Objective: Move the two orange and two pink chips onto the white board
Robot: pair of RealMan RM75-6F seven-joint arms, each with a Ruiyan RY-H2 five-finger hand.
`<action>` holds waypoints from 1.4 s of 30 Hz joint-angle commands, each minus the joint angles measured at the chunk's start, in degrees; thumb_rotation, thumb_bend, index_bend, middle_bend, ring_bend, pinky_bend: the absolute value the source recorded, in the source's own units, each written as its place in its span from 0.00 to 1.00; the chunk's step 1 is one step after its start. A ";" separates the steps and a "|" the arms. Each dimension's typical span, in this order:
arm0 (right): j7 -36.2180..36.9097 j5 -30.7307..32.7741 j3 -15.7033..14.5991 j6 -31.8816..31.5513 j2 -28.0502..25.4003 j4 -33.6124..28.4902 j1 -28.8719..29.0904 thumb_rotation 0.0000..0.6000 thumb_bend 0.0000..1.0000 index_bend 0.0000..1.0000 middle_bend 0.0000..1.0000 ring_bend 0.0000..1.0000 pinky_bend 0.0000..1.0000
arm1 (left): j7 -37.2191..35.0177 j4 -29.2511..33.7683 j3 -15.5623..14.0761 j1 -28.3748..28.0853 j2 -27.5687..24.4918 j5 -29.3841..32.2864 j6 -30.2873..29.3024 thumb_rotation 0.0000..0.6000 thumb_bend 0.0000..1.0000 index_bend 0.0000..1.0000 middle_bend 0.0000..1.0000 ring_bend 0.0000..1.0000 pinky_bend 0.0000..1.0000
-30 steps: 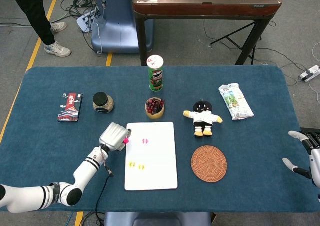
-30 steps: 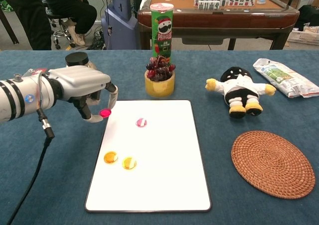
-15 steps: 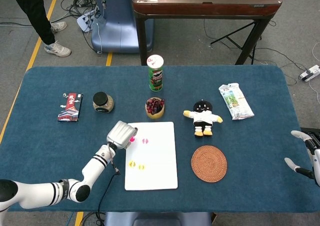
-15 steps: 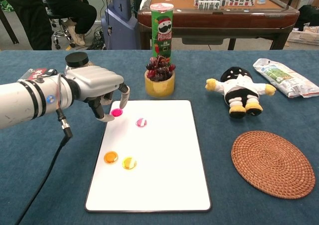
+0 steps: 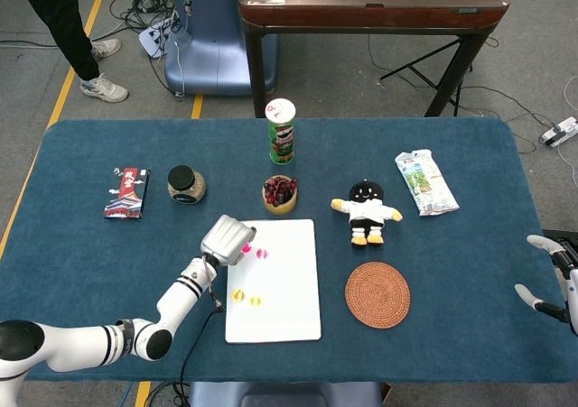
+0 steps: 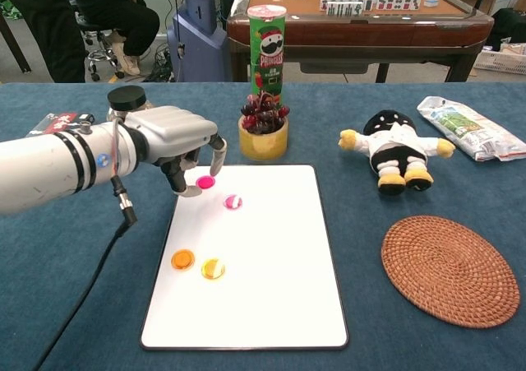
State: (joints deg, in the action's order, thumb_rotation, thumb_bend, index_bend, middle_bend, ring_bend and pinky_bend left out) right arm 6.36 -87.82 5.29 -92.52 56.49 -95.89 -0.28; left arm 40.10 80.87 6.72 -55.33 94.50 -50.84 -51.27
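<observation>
**Last pink chip held over the board, ready to be set down**

The left hand [image 6: 177, 145] pinches a pink chip [image 6: 205, 182] between thumb and a fingertip, its other fingers curled above it; the chip sits just under the fingertips, over the far-left corner region of the white board [image 6: 271, 305] as seen from the chest view, though whether it touches the surface cannot be told; the second pink chip [image 6: 233, 201] lies flat on the board just beyond the fingertips toward the robot's right, close but apart from the held one; the two orange chips [image 6: 197, 264] lie side by side on the board below the hand, nearer the robot's body, well clear of the fingers.

Judged from this, three chips are placed and the step in hand is the setting-down of the fourth; the next move calls for lowering the chip until it lies flat on the board, then parting thumb and finger and lifting straight up, so that the fingers do not drag it off the left edge or knock its pink neighbour.

The right hand [image 5: 553, 276] hovers far off at the right edge of the table, fingers spread, holding nothing.
</observation>
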 commanded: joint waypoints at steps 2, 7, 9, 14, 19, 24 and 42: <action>0.32 -0.01 0.03 -0.12 -0.09 0.07 -0.07 1.00 0.02 0.28 0.31 0.23 0.37 | -0.05 -0.84 0.26 -0.44 0.68 0.33 0.23 1.00 0.34 0.56 1.00 0.96 1.00; 0.69 0.04 0.04 -0.05 -0.16 0.22 -0.08 1.00 0.02 0.28 0.31 0.23 0.37 | 0.11 -1.90 0.09 -0.79 1.36 0.57 0.51 1.00 0.34 0.56 1.00 0.96 1.00; 0.69 0.03 0.04 -0.01 -0.17 0.23 -0.05 1.00 0.02 0.28 0.31 0.23 0.37 | 0.36 -2.35 -0.08 -0.88 1.58 0.68 0.50 1.00 0.34 0.55 1.00 0.96 1.00; 0.62 0.03 0.02 0.07 -0.15 0.19 -0.04 1.00 0.02 0.28 0.31 0.23 0.37 | 0.35 -2.97 -0.11 -0.96 1.90 1.18 0.59 1.00 0.34 0.52 1.00 0.96 1.00; 0.56 0.00 0.00 0.06 -0.16 0.12 -0.05 1.00 0.02 0.28 0.31 0.23 0.37 | 0.24 -3.32 -0.10 -0.97 2.15 1.28 0.43 1.00 0.34 0.44 1.00 0.96 1.00; 0.61 -0.05 0.02 -0.08 -0.13 0.16 -0.12 1.00 0.02 0.28 0.31 0.23 0.37 | 0.46 -3.05 -0.27 -0.89 1.96 1.37 0.15 1.00 0.34 0.33 1.00 0.96 1.00; -2.36 -0.32 -0.38 1.55 0.75 -0.24 0.74 1.00 0.02 0.28 0.31 0.23 0.37 | 1.26 12.54 -3.95 7.65 -9.27 -1.12 -13.25 1.00 0.34 0.29 0.88 0.81 0.99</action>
State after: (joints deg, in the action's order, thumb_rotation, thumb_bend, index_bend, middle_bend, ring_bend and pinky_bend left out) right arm 4.23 -88.16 4.96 -91.15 57.12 -96.05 0.35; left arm 41.97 91.36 3.52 -49.40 87.14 -51.01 -62.54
